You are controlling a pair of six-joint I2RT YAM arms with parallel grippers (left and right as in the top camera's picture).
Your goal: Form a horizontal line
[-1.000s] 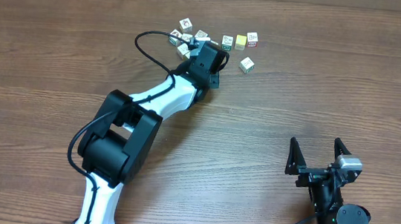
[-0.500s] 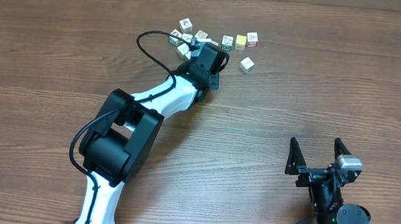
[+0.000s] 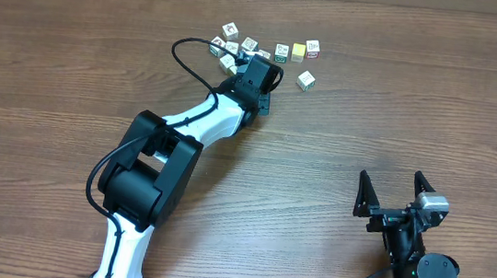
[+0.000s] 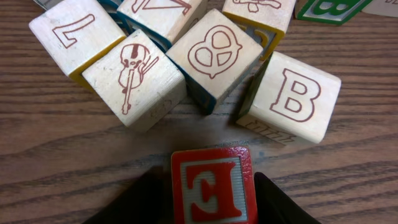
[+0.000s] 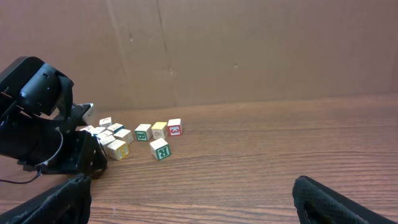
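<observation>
My left gripper (image 4: 212, 208) is shut on a red-and-white cube with a letter E (image 4: 212, 186), low over the table. In the overhead view it (image 3: 258, 66) sits at the near edge of an irregular bunch of cubes (image 3: 231, 45). Just beyond the held cube lie a violin cube (image 4: 134, 79), a pretzel cube (image 4: 214, 56) and a B cube (image 4: 297, 96). No straight row of cubes shows. My right gripper (image 3: 397, 194) is open and empty at the near right, far from the cubes.
To the right of the bunch lie a green-faced cube (image 3: 282, 50), a yellow cube (image 3: 298, 50) and a red-marked cube (image 3: 313, 47). A green-lettered cube (image 3: 305, 80) lies alone nearer to me. A cardboard wall (image 5: 249, 50) stands behind the table.
The left gripper and its cable have shifted very slightly. The cubes and the right arm have not moved.
</observation>
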